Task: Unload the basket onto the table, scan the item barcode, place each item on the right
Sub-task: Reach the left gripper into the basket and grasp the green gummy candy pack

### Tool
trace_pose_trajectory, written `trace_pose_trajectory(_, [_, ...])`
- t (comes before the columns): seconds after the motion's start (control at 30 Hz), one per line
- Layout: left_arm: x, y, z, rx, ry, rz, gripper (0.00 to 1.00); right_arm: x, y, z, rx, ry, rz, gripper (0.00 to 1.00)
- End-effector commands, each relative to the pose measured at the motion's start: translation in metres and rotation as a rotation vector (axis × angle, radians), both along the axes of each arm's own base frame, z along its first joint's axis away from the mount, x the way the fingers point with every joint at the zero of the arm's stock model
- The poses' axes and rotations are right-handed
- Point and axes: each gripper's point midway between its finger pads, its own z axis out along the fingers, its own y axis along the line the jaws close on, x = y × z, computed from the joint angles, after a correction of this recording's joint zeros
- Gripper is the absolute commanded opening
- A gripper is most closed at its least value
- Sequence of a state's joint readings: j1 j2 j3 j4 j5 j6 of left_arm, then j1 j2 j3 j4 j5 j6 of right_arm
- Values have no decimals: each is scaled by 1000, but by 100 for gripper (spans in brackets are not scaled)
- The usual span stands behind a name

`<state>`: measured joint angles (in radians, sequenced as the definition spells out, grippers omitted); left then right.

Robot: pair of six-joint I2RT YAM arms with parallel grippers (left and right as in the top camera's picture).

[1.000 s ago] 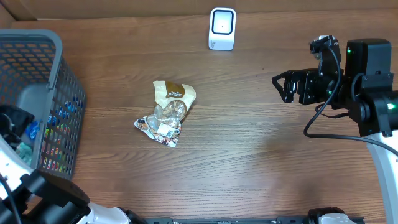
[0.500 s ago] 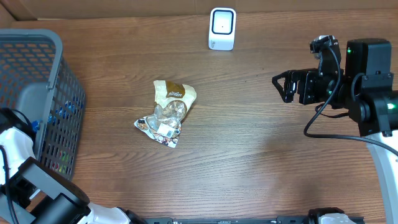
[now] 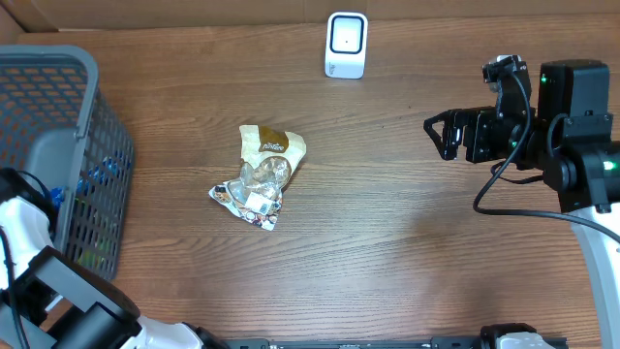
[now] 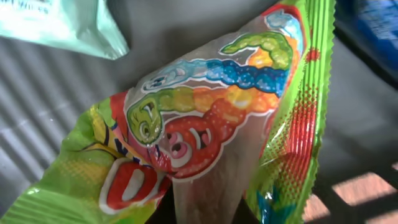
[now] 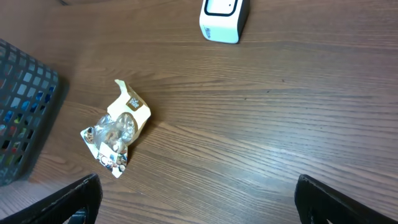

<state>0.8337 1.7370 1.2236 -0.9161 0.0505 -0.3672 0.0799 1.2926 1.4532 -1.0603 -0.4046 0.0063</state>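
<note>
A green gummy-worm candy bag (image 4: 205,118) fills the left wrist view, lying inside the grey mesh basket (image 3: 89,73). My left gripper (image 4: 208,210) is shut on the bag's lower edge, with only dark jaw tips showing at the bottom. From overhead the left gripper's fingertips are hidden in the basket. The white barcode scanner (image 3: 346,45) stands at the table's far edge, also seen by the right wrist as the scanner (image 5: 224,18). My right gripper (image 3: 441,134) hovers open and empty at the right, its fingers spread wide around the gripper's middle (image 5: 199,205).
A crumpled tan and clear snack bag (image 3: 262,176) lies on the wooden table left of centre, the same snack bag (image 5: 116,132) in the right wrist view. In the basket, a mint-green packet (image 4: 56,22) and a blue packet (image 4: 373,25) lie beside the candy bag.
The left arm has shifted inside the basket and its jaws have closed on the candy bag. The right arm, the scanner and the snack bag have not moved.
</note>
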Motion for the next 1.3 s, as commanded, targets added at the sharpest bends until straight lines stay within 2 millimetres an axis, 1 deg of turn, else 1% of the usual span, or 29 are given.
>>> trace_pose_trajectory(0.0, [38, 10, 55, -1, -153, -34, 4, 2, 1, 10, 7, -28, 6, 100])
trace_pose_trajectory(0.03, [44, 12, 71, 6, -178, -49, 4, 2, 1, 10, 7, -28, 6, 100])
trace_pose_trajectory(0.13, [62, 15, 130, 41, -274, -116, 4, 2, 1, 10, 7, -28, 6, 100])
trace_pose_trajectory(0.23, [71, 14, 187, 97, -352, -176, 4, 2, 1, 10, 7, -28, 6, 100])
trace_pose_trajectory(0.3, [75, 7, 223, 131, -407, -219, 4, 2, 1, 10, 7, -28, 6, 100])
trace_pose_trajectory(0.37, [81, -6, 252, 150, -464, -279, 4, 2, 1, 10, 7, -28, 6, 100])
trace_pose_trajectory(0.43, [83, -19, 272, 170, -492, -331, 4, 2, 1, 10, 7, -28, 6, 100])
trace_pose_trajectory(0.47, [84, -23, 279, 186, -492, -349, 4, 2, 1, 10, 7, -29, 6, 100])
trace_pose_trajectory(0.53, [83, -25, 281, 215, -463, -356, 4, 2, 1, 11, 7, -30, 6, 100])
trace_pose_trajectory(0.57, [81, -24, 279, 232, -433, -351, 4, 3, 1, 11, 7, -31, 6, 100])
trace_pose_trajectory(0.6, [78, -21, 275, 246, -397, -335, 8, 3, 1, 11, 7, -32, 6, 100])
trace_pose_trajectory(0.63, [74, -15, 267, 261, -346, -296, 18, 3, 1, 11, 7, -32, 6, 100])
trace_pose_trajectory(0.67, [67, -8, 259, 273, -294, -247, 37, 3, 1, 11, 7, -32, 6, 100])
trace_pose_trajectory(0.7, [61, -1, 249, 280, -242, -198, 51, 3, 1, 11, 7, -31, 6, 100])
trace_pose_trajectory(0.77, [50, 8, 229, 273, -162, -117, 65, 3, 1, 11, 7, -31, 6, 100])
trace_pose_trajectory(0.87, [40, 16, 194, 224, -94, -42, 75, 3, 1, 11, 7, -32, 6, 100])
trace_pose_trajectory(0.93, [36, 21, 169, 190, -64, -6, 78, 3, 1, 11, 7, -31, 6, 100])
trace_pose_trajectory(1.13, [28, 18, 91, 99, 17, 9, 82, 3, 1, 11, 7, -32, 6, 100])
trace_pose_trajectory(1.2, [27, 16, 61, 74, 38, 11, 83, 3, 1, 11, 7, -31, 6, 100])
trace_pose_trajectory(1.27, [26, 14, 40, 54, 49, 9, 83, 3, 1, 10, 7, -30, 6, 100])
